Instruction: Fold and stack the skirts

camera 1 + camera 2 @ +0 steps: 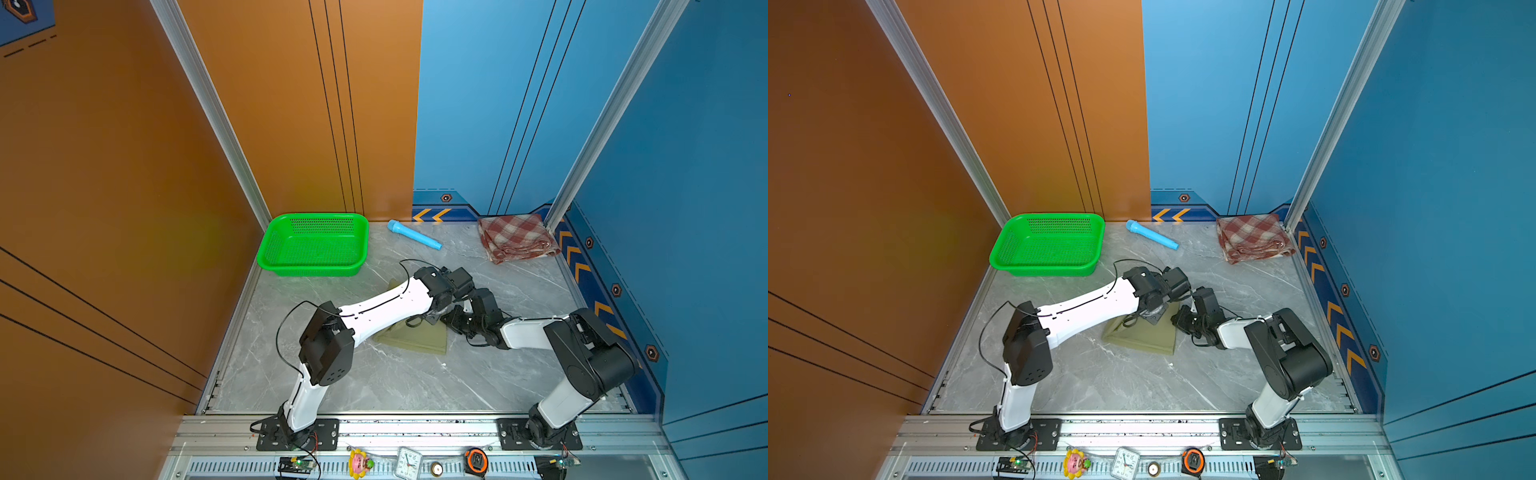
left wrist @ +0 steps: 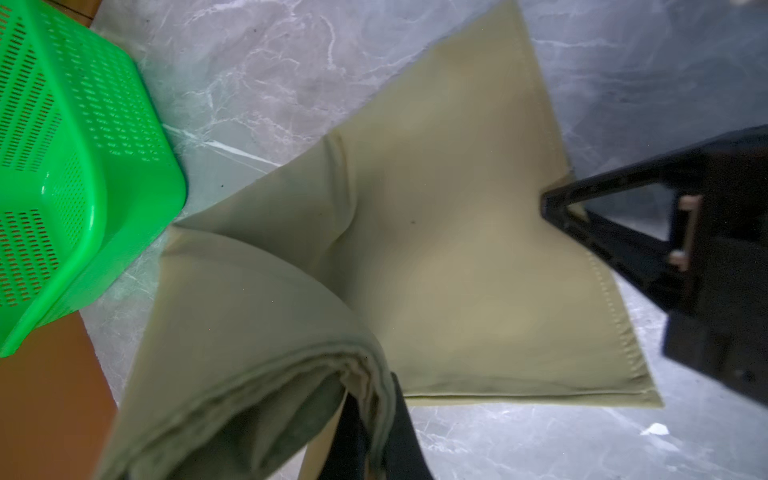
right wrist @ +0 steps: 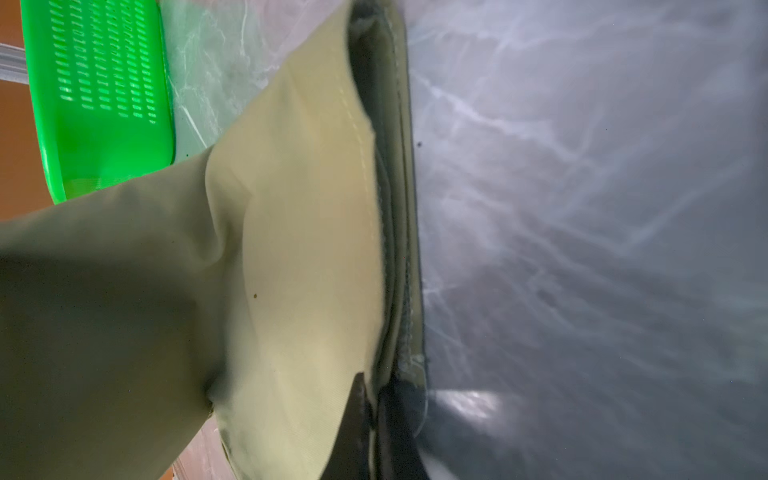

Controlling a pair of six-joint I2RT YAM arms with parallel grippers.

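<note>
– Olive skirt (image 2: 457,249) cloth crowds the lens. Do you have it?
– Yes. My left gripper (image 2: 374,399) is clamped on a thick bunched fold. My right gripper (image 3: 376,395) is pinched shut on the stitched hem. The skirt tents up mid-table, its near edge flat on the grey marble table (image 1: 395,382).
– How should the fold go?
– I judge: carry both pinches level and together, lay edge on edge, let go only once flat.
– Textures?
– Smooth, matte weave, limp and layered. Beyond, the plaid skirt (image 1: 515,239) lies folded in the far right corner. A rigid green mesh basket (image 1: 316,216) and a hard blue tube (image 1: 413,235) sit at the back.
</note>
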